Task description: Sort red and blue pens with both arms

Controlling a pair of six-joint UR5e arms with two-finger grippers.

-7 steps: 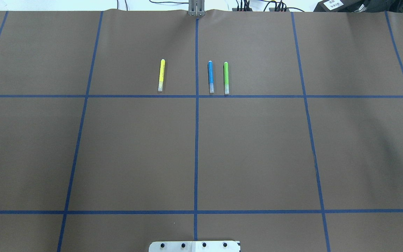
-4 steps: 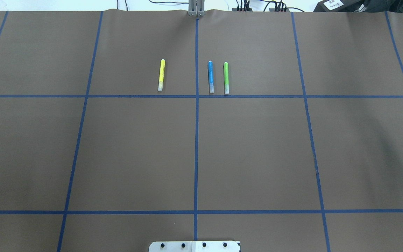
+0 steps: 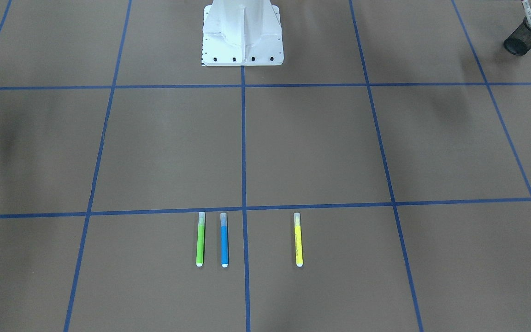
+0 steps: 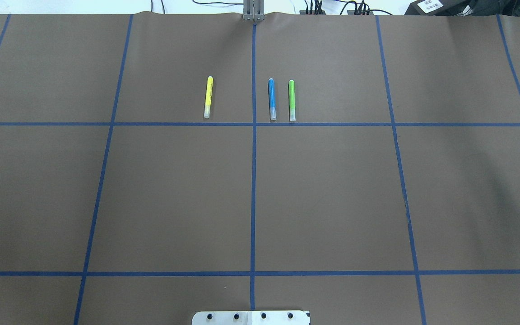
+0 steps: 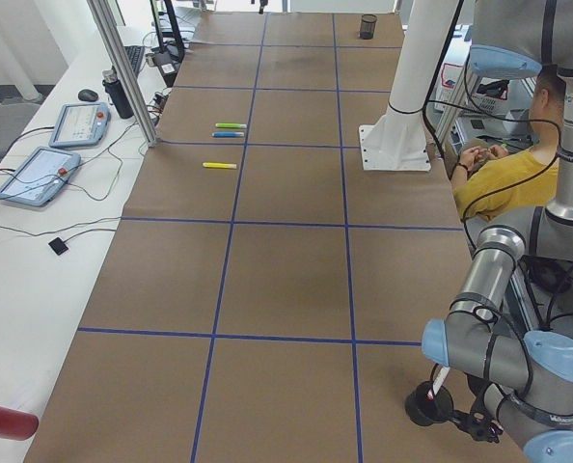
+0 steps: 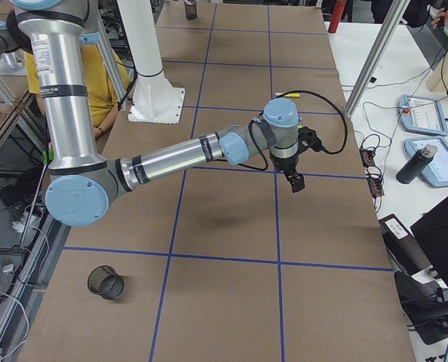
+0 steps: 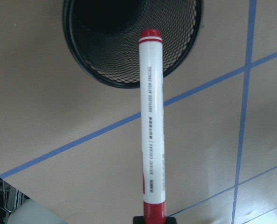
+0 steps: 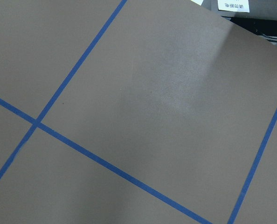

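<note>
The red pen (image 7: 151,126), white-barrelled with red ends, is in my left gripper (image 7: 150,219), which is shut on its upper end. The pen's far tip hangs over the mouth of a black mesh cup (image 7: 89,56). The front-facing view shows the same pen (image 3: 528,13) sticking up above that cup (image 3: 526,36) at the table's corner. The blue pen (image 4: 271,99) lies flat beyond the centre, between a green pen (image 4: 292,100) and a yellow pen (image 4: 207,97). My right gripper (image 6: 293,181) hovers over bare table far to the right of the pens; it is open.
A second mesh cup (image 6: 105,283) stands near the table's edge on my right side. The white pedestal (image 3: 242,32) is at the robot's edge. A person in yellow (image 5: 504,178) sits behind the robot. Tablets and cables (image 5: 50,164) lie beyond the far edge.
</note>
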